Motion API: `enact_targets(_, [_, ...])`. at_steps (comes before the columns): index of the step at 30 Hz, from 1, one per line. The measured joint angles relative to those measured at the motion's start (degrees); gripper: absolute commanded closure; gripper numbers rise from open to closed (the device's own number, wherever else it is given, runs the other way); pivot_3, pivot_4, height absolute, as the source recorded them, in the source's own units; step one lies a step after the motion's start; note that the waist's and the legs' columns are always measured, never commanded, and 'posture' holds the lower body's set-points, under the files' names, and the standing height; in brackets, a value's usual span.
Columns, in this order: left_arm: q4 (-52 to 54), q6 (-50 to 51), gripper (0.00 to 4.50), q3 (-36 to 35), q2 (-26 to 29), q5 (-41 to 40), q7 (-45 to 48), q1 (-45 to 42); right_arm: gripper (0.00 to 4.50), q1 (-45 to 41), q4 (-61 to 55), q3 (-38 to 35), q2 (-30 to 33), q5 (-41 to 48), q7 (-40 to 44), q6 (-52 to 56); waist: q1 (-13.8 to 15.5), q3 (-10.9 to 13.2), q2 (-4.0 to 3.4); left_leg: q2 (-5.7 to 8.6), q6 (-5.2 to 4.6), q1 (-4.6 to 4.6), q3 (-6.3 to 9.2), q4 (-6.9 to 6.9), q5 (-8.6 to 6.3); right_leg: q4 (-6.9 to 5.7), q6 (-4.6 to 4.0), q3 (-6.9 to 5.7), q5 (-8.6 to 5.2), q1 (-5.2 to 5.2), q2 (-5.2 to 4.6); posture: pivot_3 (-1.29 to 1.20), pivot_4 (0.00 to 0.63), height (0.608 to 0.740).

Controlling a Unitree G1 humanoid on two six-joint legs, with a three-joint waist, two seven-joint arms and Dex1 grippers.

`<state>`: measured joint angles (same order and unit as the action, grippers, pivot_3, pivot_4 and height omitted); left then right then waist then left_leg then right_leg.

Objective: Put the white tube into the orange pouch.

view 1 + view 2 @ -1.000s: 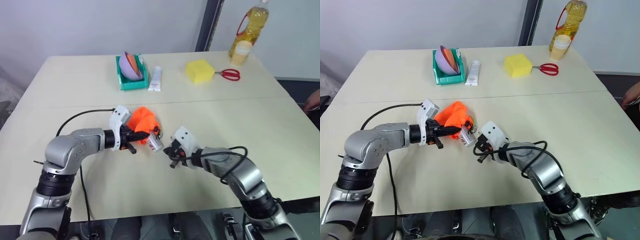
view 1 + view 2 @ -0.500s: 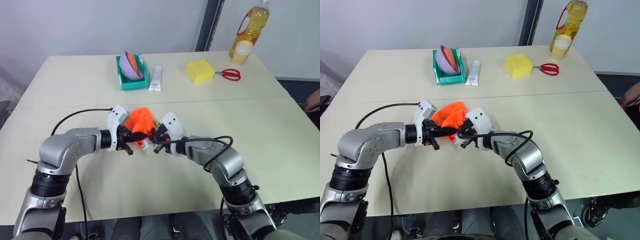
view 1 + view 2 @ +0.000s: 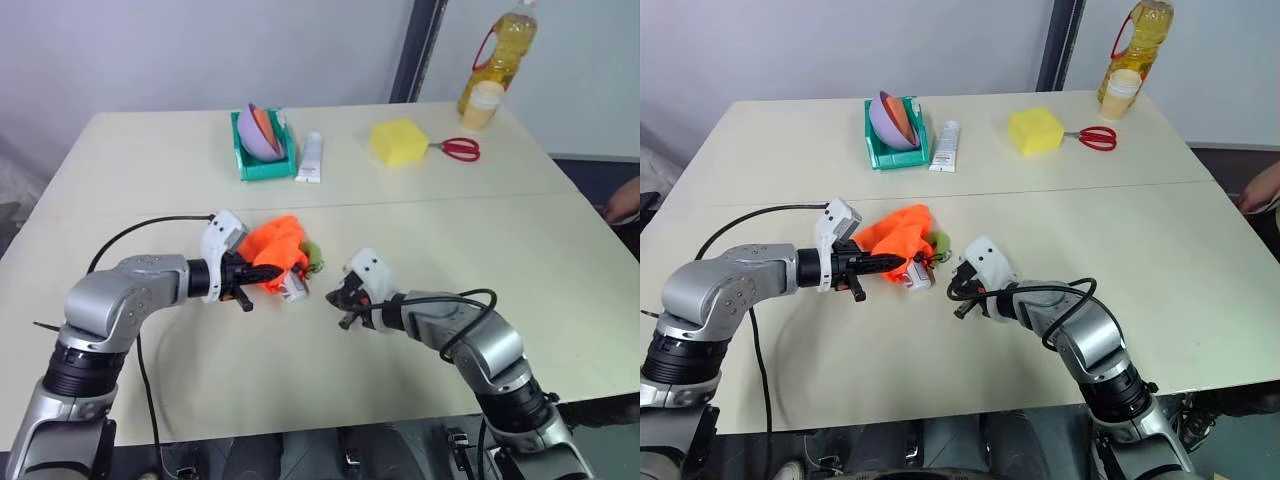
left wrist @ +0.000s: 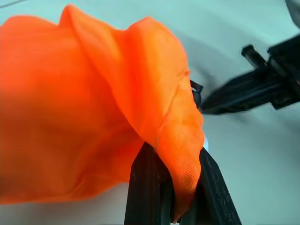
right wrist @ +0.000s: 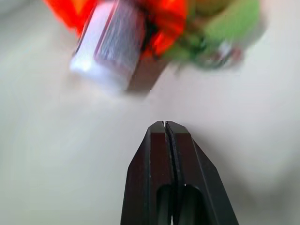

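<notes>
L gripper point(image 3: 268, 275) is pinching the orange pouch point(image 3: 277, 246) by its edge, holding it just off the table point(image 3: 420, 240). White tube point(image 3: 293, 290) is poking out of the pouch's low end, at 5 o'clock. R gripper point(image 3: 338, 300) is pressed shut w/ nothing in it, near the tube, at its 3 o'clock, not touching.

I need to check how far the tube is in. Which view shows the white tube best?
The right wrist view: the white tube shows close up, sticking out of the orange pouch. In the eye views it is small; the left wrist view barely shows it.
</notes>
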<state>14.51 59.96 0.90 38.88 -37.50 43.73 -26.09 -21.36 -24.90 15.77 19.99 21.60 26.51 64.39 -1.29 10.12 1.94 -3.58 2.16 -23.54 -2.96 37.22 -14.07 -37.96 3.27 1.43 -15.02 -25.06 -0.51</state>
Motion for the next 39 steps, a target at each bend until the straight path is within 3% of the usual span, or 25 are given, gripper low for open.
enact_targets(13, [-0.96,-0.75,4.5,0.39,1.39,0.54,3.38,0.5,4.47,-4.32,8.34,1.27,-14.1,-1.24,-7.68,1.0,0.17,0.0,0.01,0.04,0.0,-0.02,-0.01,0.02,0.0,-0.02,-0.04,-0.01,-0.02,-0.01,-0.08,0.0,0.15,0.726])
enact_targets(29, [3.05,-2.02,4.5,3.12,3.95,2.0,4.89,-0.32,4.47,-9.04,13.04,0.16,-17.64,-2.89,-8.23,-6.29,0.13,0.0,0.0,0.03,0.0,-0.03,-0.03,-0.02,0.0,-0.03,-0.04,0.0,-0.02,-0.04,-0.07,0.0,0.15,0.726])
enact_targets(39, [-0.71,-6.66,4.5,3.98,5.13,4.6,6.44,0.98,4.47,-10.75,13.94,1.4,-17.56,-3.19,-6.01,-8.39,0.04,0.0,0.0,0.0,0.0,-0.04,-0.03,-0.03,0.0,-0.05,-0.04,-0.01,-0.02,-0.07,-0.05,0.0,0.15,0.726])
